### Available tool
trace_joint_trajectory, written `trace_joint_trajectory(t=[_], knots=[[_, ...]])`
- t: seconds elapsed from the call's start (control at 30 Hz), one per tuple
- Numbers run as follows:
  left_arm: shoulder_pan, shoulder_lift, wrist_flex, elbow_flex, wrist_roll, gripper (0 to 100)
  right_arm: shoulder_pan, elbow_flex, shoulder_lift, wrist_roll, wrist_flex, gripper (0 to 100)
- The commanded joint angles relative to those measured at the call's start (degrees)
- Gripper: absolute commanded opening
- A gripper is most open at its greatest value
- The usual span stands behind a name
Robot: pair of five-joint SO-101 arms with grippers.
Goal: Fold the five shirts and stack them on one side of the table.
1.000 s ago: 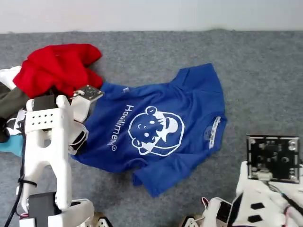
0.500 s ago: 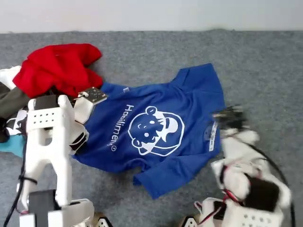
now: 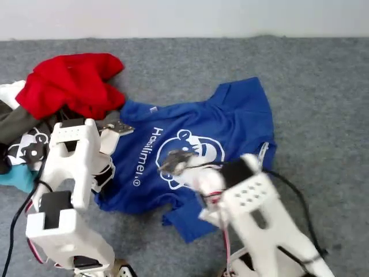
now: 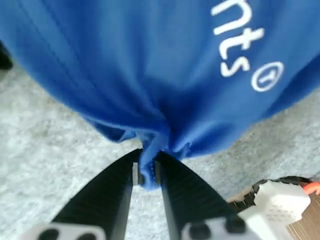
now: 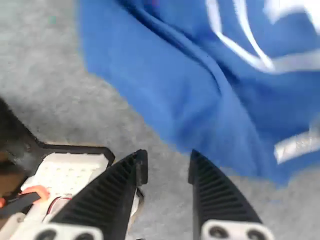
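Your left gripper (image 4: 146, 170) is clamped on the bunched hem of the blue shirt (image 3: 236, 121), which lies spread on the table (image 3: 323, 86), long axis crosswise, collar toward the right. Your right gripper (image 5: 167, 162) (empty, jaws slightly apart) hangs over the shirt's near edge, the closer arm for that sleeve.

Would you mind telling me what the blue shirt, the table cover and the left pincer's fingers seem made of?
Blue shirt: soft matte knit, probably cotton jersey; it bunches into folds where the left pincer pinches it. Table cover: grey felt or short carpet, judging by its fuzzy speckled surface. Fingers: black hard plastic, dull and smooth-looking.
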Motion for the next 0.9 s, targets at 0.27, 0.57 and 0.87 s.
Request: trace_joint_trajectory(t=[0.27, 0.57, 0.87], knots=[[0.3, 4.7, -3.9, -0.5, 0.7, 3, -20.4, -5.8, 15.3, 0.6, -6.2, 15.5], [0.3, 6.9, -3.6, -0.5, 0.7, 3, -21.6, -5.5, 23.7, 0.6, -9.8, 15.4], [0.3, 6.9, -3.6, -0.5, 0.7, 3, -21.6, -0.2, 26.7, 0.9, -15.1, 15.5]])
